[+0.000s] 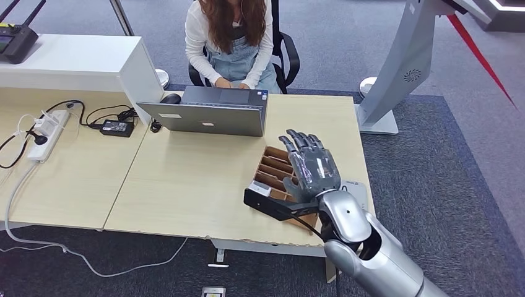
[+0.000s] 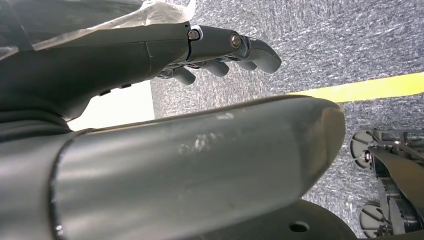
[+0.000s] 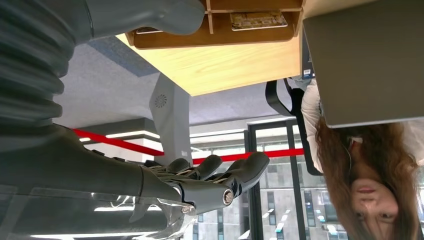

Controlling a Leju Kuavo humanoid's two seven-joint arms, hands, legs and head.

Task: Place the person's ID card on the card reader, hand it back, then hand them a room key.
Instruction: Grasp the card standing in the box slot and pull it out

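The right hand point(image 1: 311, 166) hovered empty, fingers spread, above the slotted wooden card holder point(image 1: 272, 168) near the desk's point(image 1: 186, 179) right edge; a patterned card point(image 3: 258, 20) lay inside. Grey carpet point(image 1: 446, 161) surrounded the desk.

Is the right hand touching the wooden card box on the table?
Apart. In the right wrist view the right hand is open, with background showing between its fingers and the wooden card box.
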